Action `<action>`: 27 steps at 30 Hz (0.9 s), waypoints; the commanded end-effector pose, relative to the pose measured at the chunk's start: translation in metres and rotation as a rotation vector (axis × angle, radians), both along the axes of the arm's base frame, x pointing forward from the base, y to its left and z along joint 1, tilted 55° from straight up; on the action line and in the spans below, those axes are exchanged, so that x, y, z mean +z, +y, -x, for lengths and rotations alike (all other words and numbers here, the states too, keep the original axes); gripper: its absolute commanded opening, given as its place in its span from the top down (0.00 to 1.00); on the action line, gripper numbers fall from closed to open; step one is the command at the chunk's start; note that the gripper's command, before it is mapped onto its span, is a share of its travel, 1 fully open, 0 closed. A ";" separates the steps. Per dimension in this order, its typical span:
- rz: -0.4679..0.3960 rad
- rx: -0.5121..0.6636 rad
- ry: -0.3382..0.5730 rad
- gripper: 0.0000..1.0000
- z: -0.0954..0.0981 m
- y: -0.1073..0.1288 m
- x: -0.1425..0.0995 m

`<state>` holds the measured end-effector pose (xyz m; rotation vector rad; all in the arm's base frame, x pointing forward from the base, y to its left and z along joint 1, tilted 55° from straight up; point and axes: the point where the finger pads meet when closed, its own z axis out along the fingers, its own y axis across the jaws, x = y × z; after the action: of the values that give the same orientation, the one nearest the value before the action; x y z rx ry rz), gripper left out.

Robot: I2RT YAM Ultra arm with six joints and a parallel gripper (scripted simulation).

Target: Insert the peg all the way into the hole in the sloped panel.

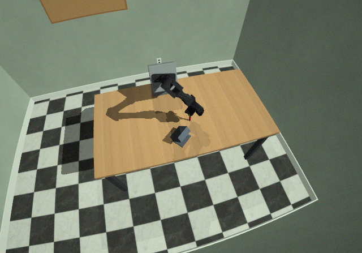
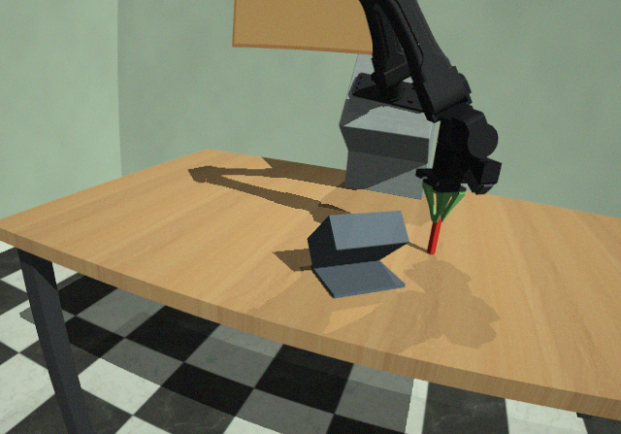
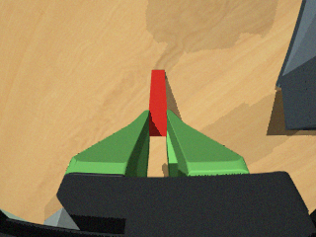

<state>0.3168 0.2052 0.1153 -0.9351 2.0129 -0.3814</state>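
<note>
The red peg (image 2: 434,235) stands upright on the wooden table, its foot touching the top. My gripper (image 2: 438,215) with green fingers points straight down and is shut on the peg's upper end. In the wrist view the peg (image 3: 158,102) sticks out between the two green fingertips. The grey sloped panel block (image 2: 357,243) sits just left of the peg in the exterior view, apart from it. It also shows in the top view (image 1: 181,135) and at the right edge of the wrist view (image 3: 299,79). Its hole is not visible in any view.
The grey robot base box (image 2: 386,143) stands at the table's back edge behind the gripper. A flat grey foot plate (image 2: 358,278) lies in front of the block. The table's front edge (image 2: 301,334) is close to the block.
</note>
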 end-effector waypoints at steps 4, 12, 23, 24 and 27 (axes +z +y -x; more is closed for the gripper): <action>-0.025 0.013 -0.017 1.00 0.027 -0.002 0.021; -0.027 0.013 -0.017 1.00 0.056 -0.005 0.041; -0.055 0.036 -0.029 1.00 0.054 -0.003 0.041; -0.055 0.036 -0.029 1.00 0.054 -0.003 0.041; -0.060 0.034 -0.020 1.00 0.053 -0.006 0.038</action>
<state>0.2635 0.1998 0.1570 -0.9215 1.9765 -0.3296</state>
